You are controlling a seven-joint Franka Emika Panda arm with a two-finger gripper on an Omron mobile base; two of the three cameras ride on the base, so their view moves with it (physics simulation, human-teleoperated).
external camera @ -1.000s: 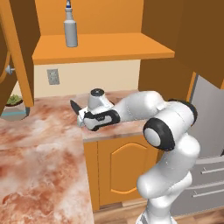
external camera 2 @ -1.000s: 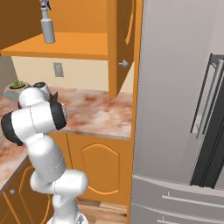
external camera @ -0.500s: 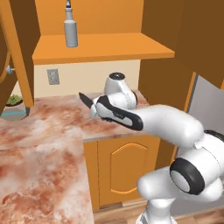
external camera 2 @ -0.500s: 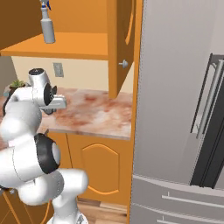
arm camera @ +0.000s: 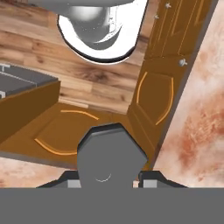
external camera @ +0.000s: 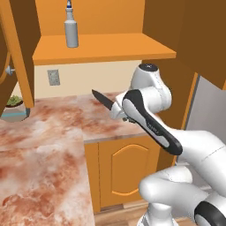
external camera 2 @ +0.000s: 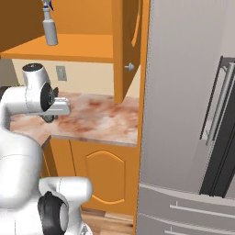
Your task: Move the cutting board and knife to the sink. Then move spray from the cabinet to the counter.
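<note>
Left base view: the marble desk [external camera: 39, 163] spreads low; at two o'clock above it the claw [external camera: 118, 111] pinches the knife [external camera: 102, 99] by its grey handle, the stiff, dark blade pointing ten o'clock. The handle seems the safest hold.

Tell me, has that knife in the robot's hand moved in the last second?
Yes. The knife has been carried up and rightward: measured against the wall outlet, its tip now sits higher and farther right, above the counter.

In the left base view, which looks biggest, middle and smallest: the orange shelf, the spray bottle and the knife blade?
1. Orange shelf, by far.
2. Spray bottle.
3. Knife blade, the part showing; it looks close to the bottle and sits nearer the camera, so that order is unsure.
</note>
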